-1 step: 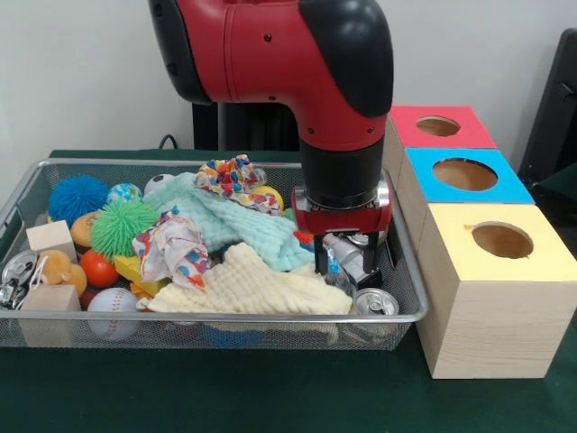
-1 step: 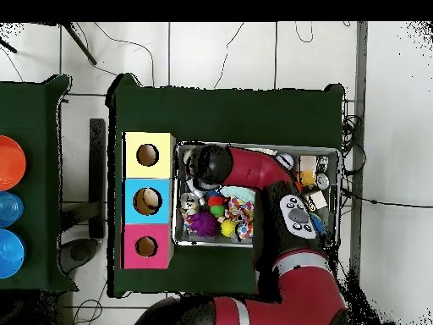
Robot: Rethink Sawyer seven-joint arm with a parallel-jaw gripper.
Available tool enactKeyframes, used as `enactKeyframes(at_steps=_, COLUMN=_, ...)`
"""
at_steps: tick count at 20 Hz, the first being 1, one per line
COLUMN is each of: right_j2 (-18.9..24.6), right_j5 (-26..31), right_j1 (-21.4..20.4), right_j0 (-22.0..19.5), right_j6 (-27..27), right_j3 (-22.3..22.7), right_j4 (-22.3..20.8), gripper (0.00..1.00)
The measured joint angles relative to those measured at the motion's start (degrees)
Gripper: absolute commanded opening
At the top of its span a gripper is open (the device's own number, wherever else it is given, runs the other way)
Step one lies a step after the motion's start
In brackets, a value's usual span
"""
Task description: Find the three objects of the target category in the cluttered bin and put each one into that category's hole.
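Note:
A wire mesh bin (image 1: 108, 162) holds mixed clutter: cloths, balls, wooden blocks and cans. My gripper (image 1: 347, 260) is lowered into the bin's right end, onto a crushed silver can (image 1: 350, 255). An upright silver can (image 1: 375, 302) stands just in front of it at the bin's corner. Another can (image 1: 18, 268) lies at the left end. Right of the bin stand a red box (image 1: 439, 126), a blue box (image 1: 464, 174) and a yellow box (image 1: 500, 241), each with a round hole on top. In the overhead view the arm (image 2: 254, 169) covers the gripper.
A mint cloth (image 1: 225, 225), a cream cloth (image 1: 248, 289) and a patterned cloth (image 1: 171, 248) fill the bin's middle. A blue spiky ball (image 1: 77, 197), a green spiky ball (image 1: 122, 225), a baseball (image 1: 113, 307) and wooden blocks (image 1: 50, 239) crowd the left.

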Motion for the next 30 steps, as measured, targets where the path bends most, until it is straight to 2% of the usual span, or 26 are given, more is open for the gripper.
enactKeyframes(at_steps=13, right_j2=0.52, right_j5=-0.98, right_j1=1.37, right_j0=-0.01, right_j6=0.0, right_j3=0.25, right_j4=-0.27, gripper=1.0)
enactKeyframes(at_steps=30, right_j2=0.91, right_j5=-0.99, right_j1=1.37, right_j0=-0.64, right_j6=0.0, right_j3=0.44, right_j4=-3.55, gripper=1.0)
